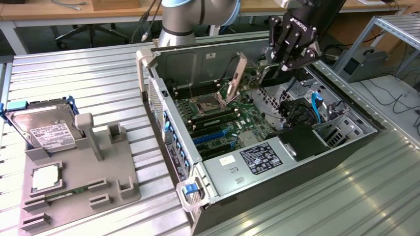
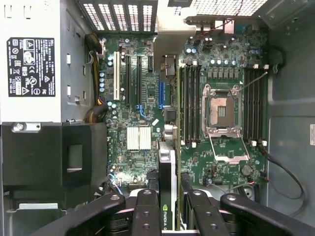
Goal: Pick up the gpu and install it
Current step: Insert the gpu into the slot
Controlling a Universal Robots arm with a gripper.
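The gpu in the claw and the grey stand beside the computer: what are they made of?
The gpu: probably dark circuit board under a matte black plastic shroud, seen edge-on. The grey stand: likely matte moulded or printed plastic, uniformly dull with no shine.

We see the gpu (image 2: 166, 187) edge-on in the wrist view. It is a thin dark card with a small green logo on its upper edge, and it stands upright, clamped between the fingers of the gripper (image 1: 286, 63). In the exterior view the gpu (image 1: 269, 76) hangs over the open computer case (image 1: 328, 147), at about one o'clock from the case's middle. We cannot tell whether its lower edge touches a slot.
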